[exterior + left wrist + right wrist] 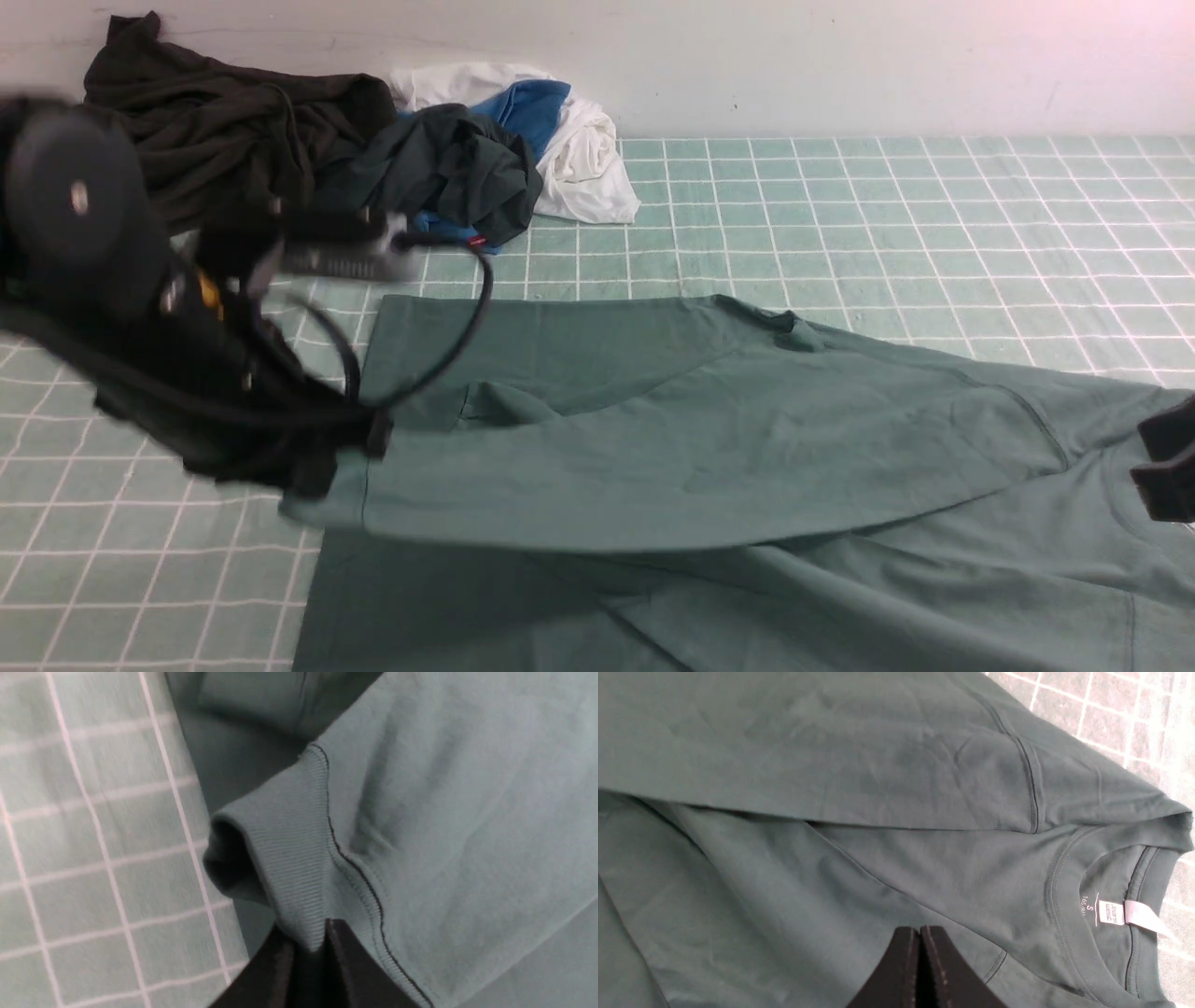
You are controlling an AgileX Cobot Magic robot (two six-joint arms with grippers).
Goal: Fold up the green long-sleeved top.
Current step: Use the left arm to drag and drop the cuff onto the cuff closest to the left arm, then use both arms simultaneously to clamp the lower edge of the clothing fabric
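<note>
We have the top (635,485) spread on the table (140,579) from the centre to the bottom and right edges of the front view. One sleeve (878,784) lies across the body towards the left of that frame, so we judge the folding to be in its early stage. The other sleeve we cannot make out well enough to call folded; bringing the body into a compact bundle is left, and the creases probably want smoothing.

Our left gripper (310,940) pinches the sleeve's cuff (285,854); our right gripper (920,933) is pressed together with nothing in it.

The left wrist view shows us the cuff's open mouth and seam, which the arm mostly hides in front. The right wrist view gives us the collar (1064,896) and its label (1111,912), the latter missing from the front view. Only the front view shows the pile of clothes (429,168) at upper left.
</note>
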